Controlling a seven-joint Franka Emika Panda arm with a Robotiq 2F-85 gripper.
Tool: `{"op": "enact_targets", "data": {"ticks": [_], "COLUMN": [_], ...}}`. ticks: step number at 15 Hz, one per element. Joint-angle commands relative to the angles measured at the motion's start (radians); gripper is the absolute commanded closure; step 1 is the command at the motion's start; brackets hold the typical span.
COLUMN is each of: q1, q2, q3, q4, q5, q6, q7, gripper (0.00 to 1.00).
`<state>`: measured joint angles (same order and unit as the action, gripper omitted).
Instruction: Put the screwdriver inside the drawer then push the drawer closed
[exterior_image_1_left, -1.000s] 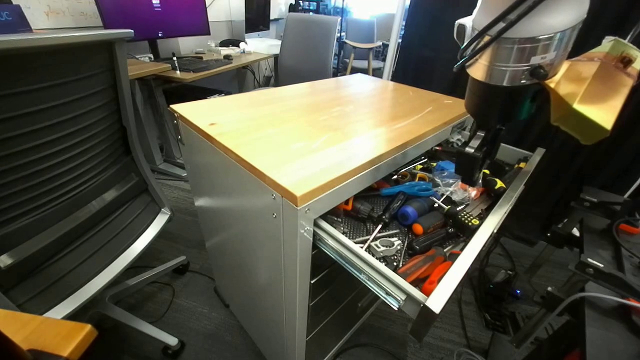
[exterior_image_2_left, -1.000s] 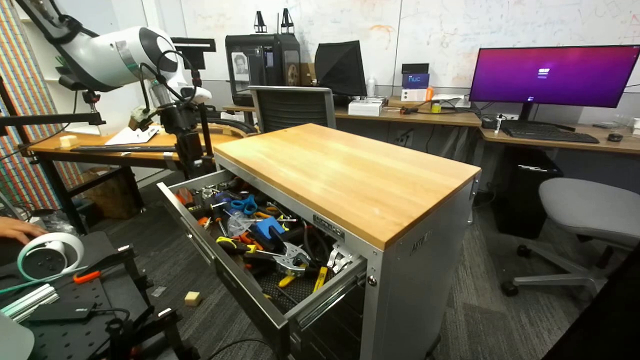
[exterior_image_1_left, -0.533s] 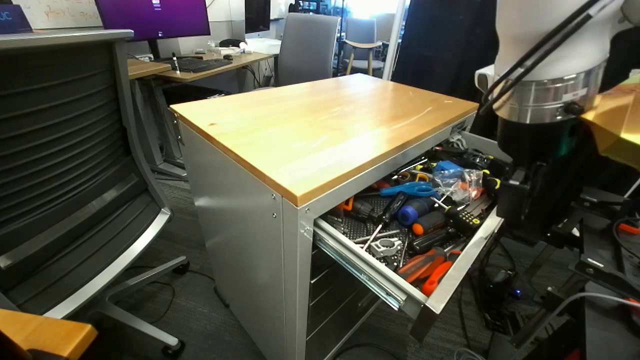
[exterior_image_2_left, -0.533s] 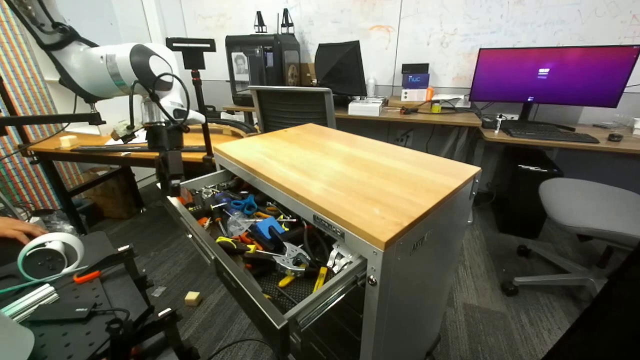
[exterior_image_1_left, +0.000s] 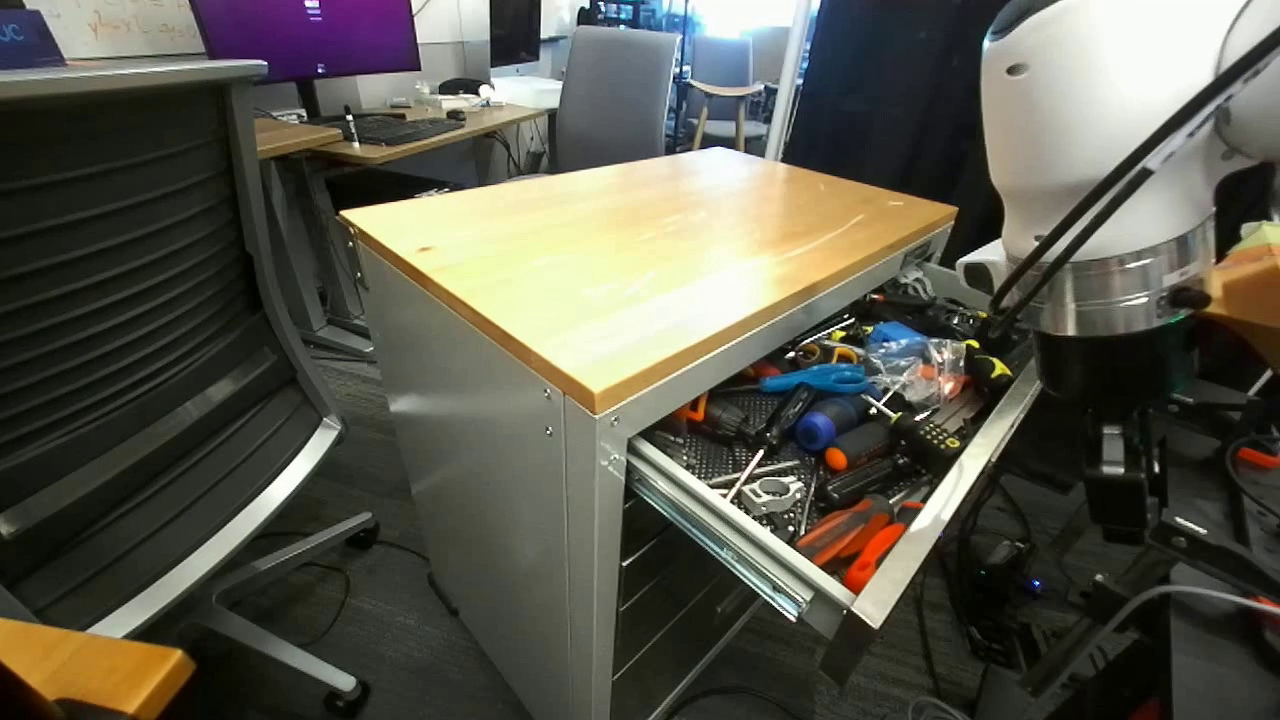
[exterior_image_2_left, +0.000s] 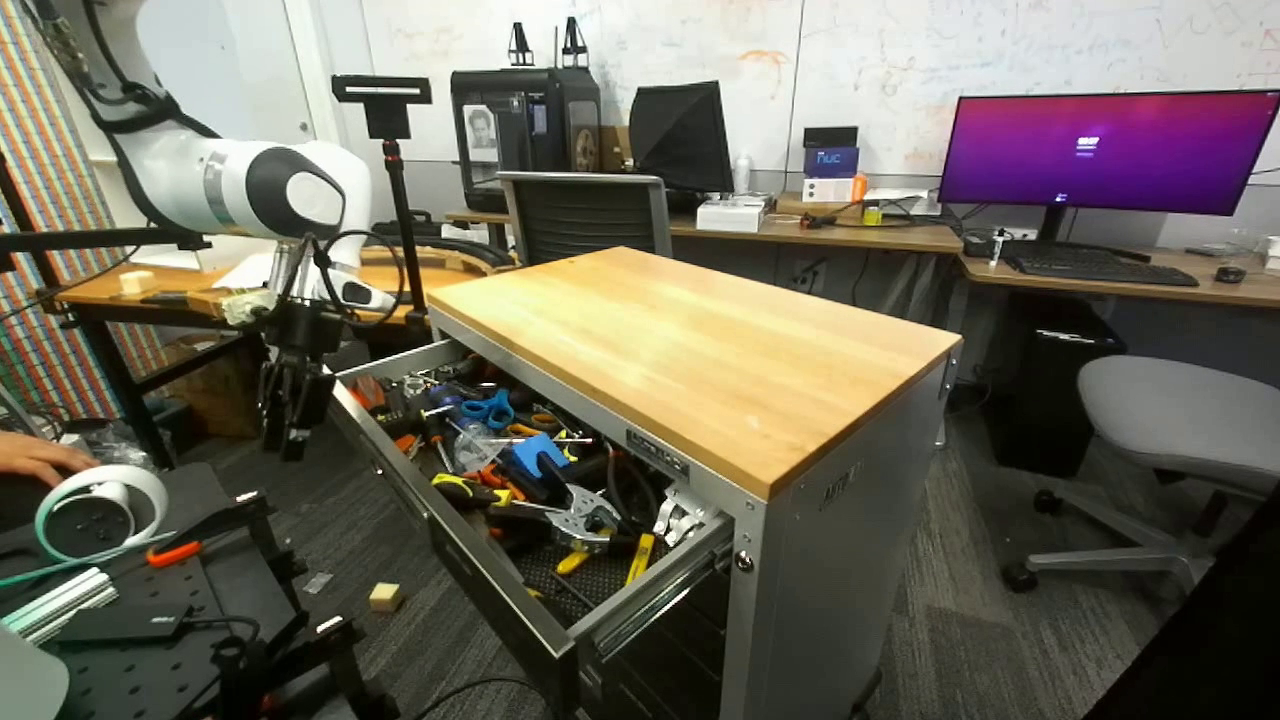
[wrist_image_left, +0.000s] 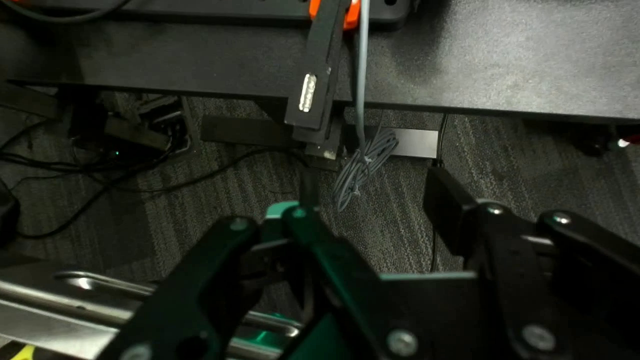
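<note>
The light-grey metal drawer (exterior_image_1_left: 940, 520) is pulled out under the wooden top (exterior_image_1_left: 650, 250) and is full of tools. It also shows in an exterior view (exterior_image_2_left: 430, 510), and its front edge with a handle lies at the lower left of the wrist view (wrist_image_left: 55, 320). I cannot pick out the small black screwdriver among the tools; it does not show on the wooden top. My gripper (wrist_image_left: 375, 200) is open with nothing between its fingers. It hangs outside the drawer, in front of the front panel near one end, with fingertips (exterior_image_2_left: 285, 440) below the panel's upper edge.
A dark cart (exterior_image_1_left: 1220, 570) with clamps and cables stands in front of the drawer; its edge (wrist_image_left: 450, 75) crosses the top of the wrist view. A coiled grey cable (wrist_image_left: 365, 160) is below the gripper. A black chair (exterior_image_1_left: 130, 300) stands beside the cabinet.
My gripper has moved from above the drawer's contents out past the front panel, then down in front of it. The drawer has not visibly moved.
</note>
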<state>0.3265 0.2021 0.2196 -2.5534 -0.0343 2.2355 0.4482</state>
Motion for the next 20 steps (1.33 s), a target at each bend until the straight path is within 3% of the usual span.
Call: {"op": "enact_targets", "data": {"ticks": [1,3,5,13,20], "q1": [0.006,0.024,0.048,0.159,0.159], "q2": [0.086,0.128,0.162,0.226,0.309], "q3": [-0.020,-0.048,-0.081,-0.172,-0.137], "q4": [0.065,0.107,0.158,0.334,0.455], "q5": [-0.076,-0.162,-0.259,-0.693,-0.932], "q6": [0.029,0.061,0.093,0.072,0.070], "q7": [0.022,0.068,0.126,0.491,0.618], "gripper": [0.73,0.89,0.98,0.94,0.95]}}
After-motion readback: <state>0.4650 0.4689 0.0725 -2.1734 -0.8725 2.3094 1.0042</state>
